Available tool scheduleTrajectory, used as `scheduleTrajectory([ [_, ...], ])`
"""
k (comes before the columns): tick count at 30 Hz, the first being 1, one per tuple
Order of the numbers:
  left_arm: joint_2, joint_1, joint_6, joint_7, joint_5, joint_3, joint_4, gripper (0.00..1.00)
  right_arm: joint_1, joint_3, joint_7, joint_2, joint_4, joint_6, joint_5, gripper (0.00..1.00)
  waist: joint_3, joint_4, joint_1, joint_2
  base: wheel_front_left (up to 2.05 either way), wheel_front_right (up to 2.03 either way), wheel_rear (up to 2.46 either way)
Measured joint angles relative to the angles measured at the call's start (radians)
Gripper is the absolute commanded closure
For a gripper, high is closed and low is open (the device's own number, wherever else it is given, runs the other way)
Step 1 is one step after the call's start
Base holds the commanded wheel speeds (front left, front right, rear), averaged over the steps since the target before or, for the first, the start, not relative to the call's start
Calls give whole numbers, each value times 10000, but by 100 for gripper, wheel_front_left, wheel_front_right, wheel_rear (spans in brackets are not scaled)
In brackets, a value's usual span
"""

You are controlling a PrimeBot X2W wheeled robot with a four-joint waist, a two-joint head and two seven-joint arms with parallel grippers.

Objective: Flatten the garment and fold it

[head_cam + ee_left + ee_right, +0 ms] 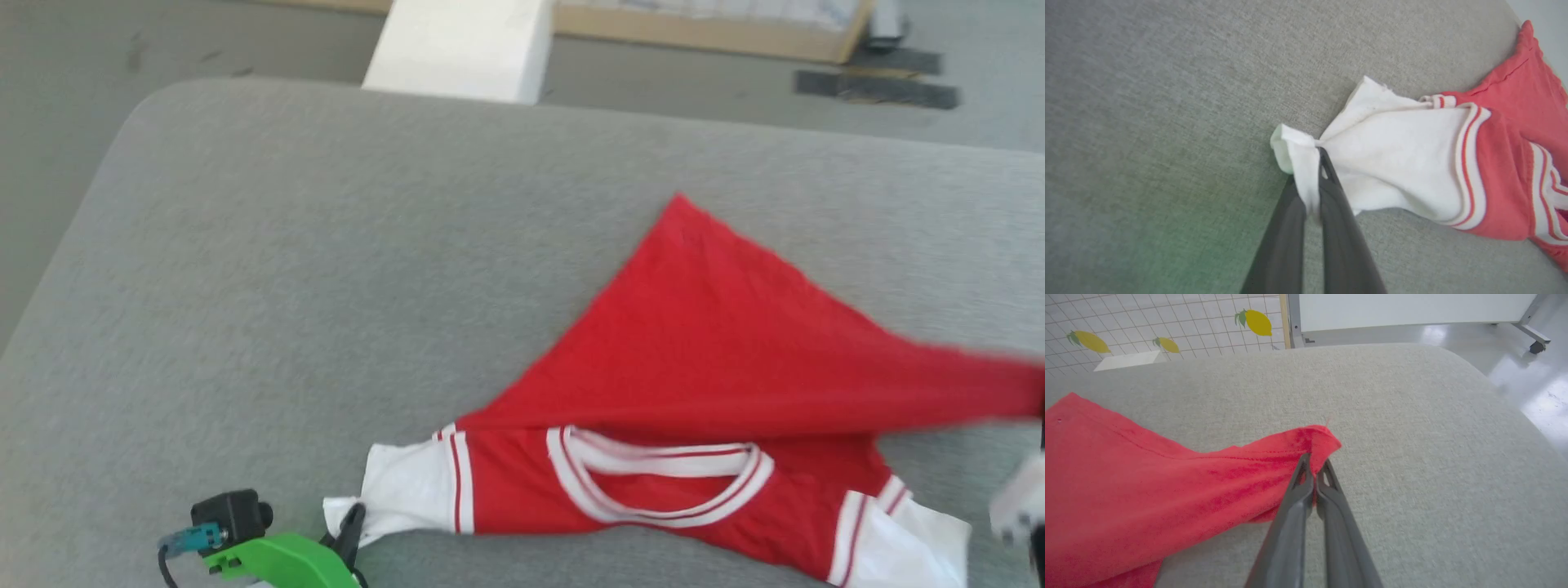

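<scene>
The garment (702, 351), a red shirt with white sleeves and striped trim, lies crumpled on the grey cushioned surface (326, 261), collar toward me. My left gripper (1312, 163) is shut on the tip of a white sleeve (1400, 155); its dark finger shows at the sleeve end (353, 523) in the head view. My right gripper (1314, 463) is shut on a red hem corner (1318, 443), and the red cloth stretches in a long taut band to the right edge (980, 384). The chest lettering is hidden.
The grey surface has rounded far corners and drops to floor on the left and behind. A white box (461, 49) and a wooden-framed panel (702, 37) stand beyond it. A lemon-patterned tiled wall (1167, 322) shows in the right wrist view.
</scene>
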Motion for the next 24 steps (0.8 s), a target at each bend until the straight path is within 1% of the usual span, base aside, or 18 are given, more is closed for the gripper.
scheduleTrajectory([
  [3,52,174,92,90,-58,50,-98,100,699,-123,1304,79,-255,-2,336,100,-229,-342,0,0,0,0,0],
  [6,165,338,184,182,-63,94,-240,100,1264,-75,2734,96,-222,0,1016,100,-447,-680,0,0,0,0,0],
  [12,257,405,274,341,-65,61,-426,100,1841,-134,4665,79,2,0,1225,100,-760,-1120,0,0,0,0,0],
  [14,259,436,278,357,-65,31,-470,100,1849,-148,5185,38,42,0,1390,100,-837,-1183,0,0,0,0,0],
  [16,259,446,293,399,-65,-2,-510,100,1876,-167,5444,17,-12,0,1542,100,-879,-1207,0,0,0,0,0],
  [17,261,448,305,401,-65,-6,-522,100,1896,-153,5463,15,-58,0,1563,94,-877,-1201,0,0,0,0,0],
  [18,267,448,305,401,-65,-10,-529,100,1917,-104,5446,21,-140,0,1613,62,-869,-1189,0,0,0,0,0],
  [19,268,448,305,403,-65,-17,-533,100,1938,-54,5283,29,-267,-2,1653,15,-859,-1172,0,0,0,0,0],
  [20,268,448,305,418,-65,-25,-531,100,1964,-4,5102,36,-355,-4,1643,0,-852,-1155,0,0,0,0,0],
  [24,267,444,305,424,-65,-94,-514,100,1784,414,3436,81,-932,-4,1436,0,-833,-1033,0,0,0,0,0],
])
